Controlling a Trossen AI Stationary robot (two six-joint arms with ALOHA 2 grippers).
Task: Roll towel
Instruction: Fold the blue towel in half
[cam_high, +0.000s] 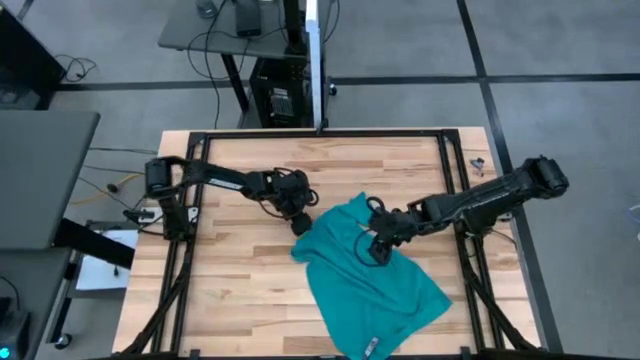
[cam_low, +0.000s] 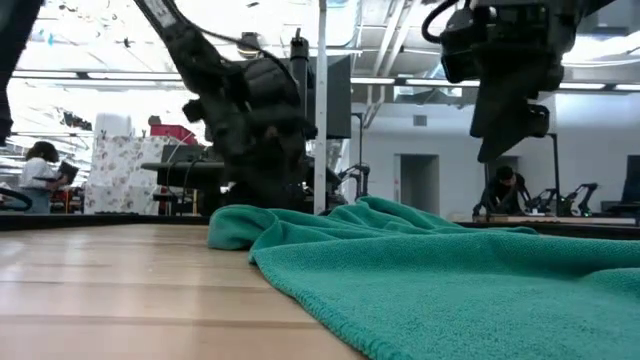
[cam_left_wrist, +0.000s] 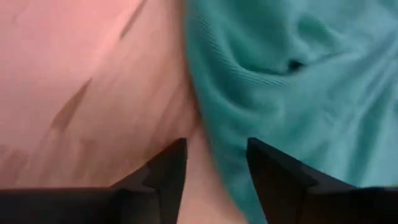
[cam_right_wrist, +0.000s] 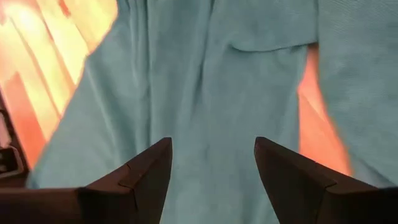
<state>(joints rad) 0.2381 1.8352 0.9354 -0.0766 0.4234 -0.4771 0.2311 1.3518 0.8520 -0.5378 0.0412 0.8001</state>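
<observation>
The teal towel lies crumpled and partly spread on the wooden table. Its small pale tag is at the near edge. My left gripper is open and low at the towel's far left corner. In the left wrist view the towel's edge runs between its fingers. My right gripper is open above the towel's far middle. In the low view it hangs clear of the cloth. Its wrist view looks down on wrinkled cloth. My left gripper points down at the towel's far left edge, one finger over the cloth and the other over bare wood. I cannot tell whether it touches the cloth.
Black frame rails run along the table's sides and far edge. Bare wood lies left of the towel. In the low view, people sit at benches in the room beyond the table.
</observation>
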